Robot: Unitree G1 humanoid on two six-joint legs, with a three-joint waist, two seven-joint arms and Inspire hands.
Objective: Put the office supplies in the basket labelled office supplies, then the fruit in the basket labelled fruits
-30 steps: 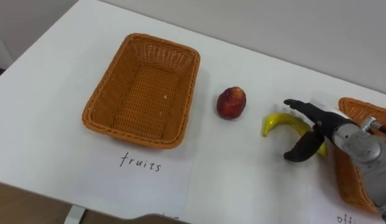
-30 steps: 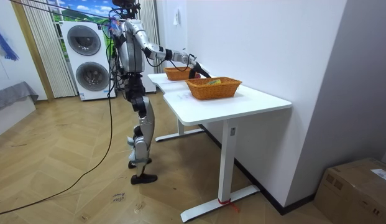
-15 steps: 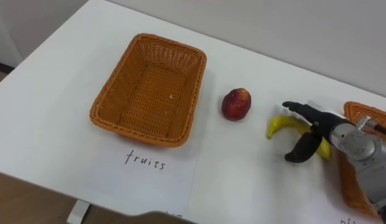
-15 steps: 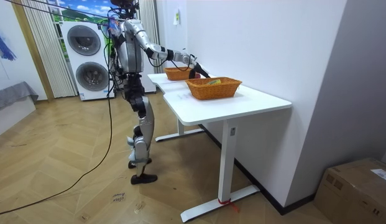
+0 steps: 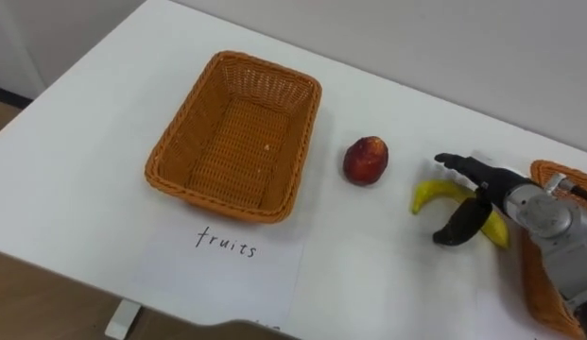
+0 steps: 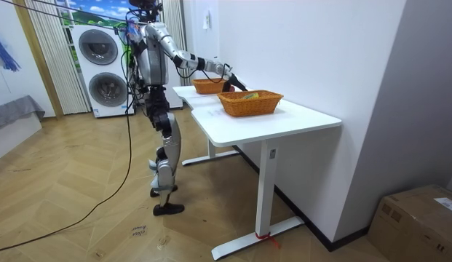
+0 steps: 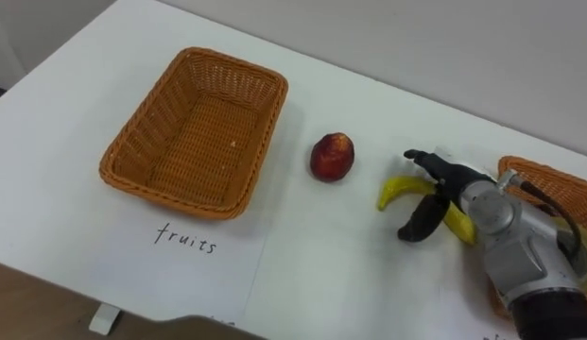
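Only my camera view shifts. The right hand (image 5: 493,185) stays spread wide astride the banana (image 5: 433,194), not yet closed. The banana lies unmoved on the table (image 5: 94,113), near the red fruit (image 5: 366,161). I judge the grasp pending; the fruits basket (image 5: 157,170) is empty.

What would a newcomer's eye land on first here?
The robot's right hand reaches over the yellow banana toward the table's right side, its thumb on the near side and its fingers on the far side. To their left lie a red fruit and the empty wicker basket, with a handwritten "fruits" label in front of the basket.
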